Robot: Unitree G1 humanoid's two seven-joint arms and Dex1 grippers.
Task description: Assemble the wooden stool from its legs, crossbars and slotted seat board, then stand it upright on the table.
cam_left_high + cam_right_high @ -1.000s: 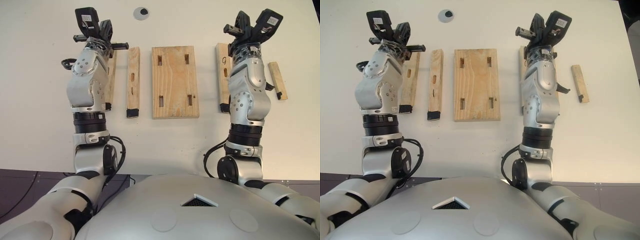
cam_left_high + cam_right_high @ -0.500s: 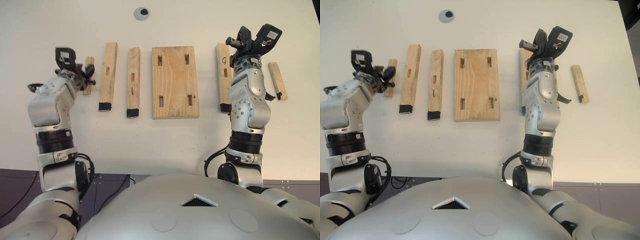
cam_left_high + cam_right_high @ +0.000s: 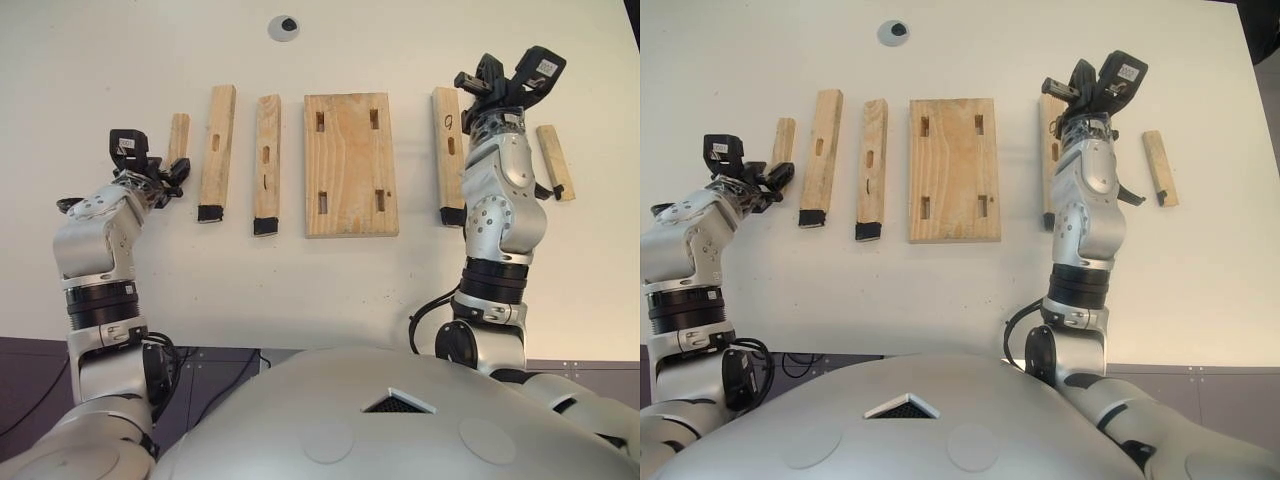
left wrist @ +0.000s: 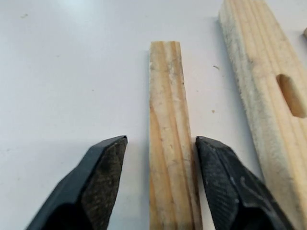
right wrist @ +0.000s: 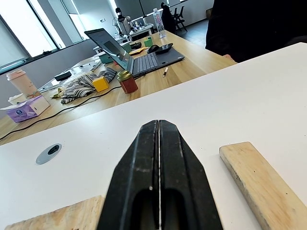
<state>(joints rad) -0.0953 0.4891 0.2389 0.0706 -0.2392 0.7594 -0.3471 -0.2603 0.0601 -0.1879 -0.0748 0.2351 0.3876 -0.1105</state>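
**Step in hand:** first pick-up, judged; every part lies flat and separate on the counter (image 3: 300,280), with nothing joined.

**Left jaws:** mid left of the head view, spread apart and empty. In the left wrist view they straddle the near end of the short crossbar (image 4: 170,143). One finger sits close against the crossbar's edge, and the other stands off with bare counter between.

**Next move, judged:** centre on the stick, settle low enough and close squarely so that it does not twist out. Whether the fingertips already reach counter level cannot be told.

**Row of parts, upper half of the frame, left to right:**
- short crossbar
- slotted leg (image 3: 216,152) just beside it
- second leg (image 3: 265,163)
- seat board (image 3: 348,163), centre, four slots up
- third leg (image 3: 447,150)
- second crossbar (image 3: 554,160), set apart at the right

**Right jaws:** upper right, pressed together on nothing and raised over the far end of the third leg.

**Far edge:** round grommet (image 3: 283,27), top centre.
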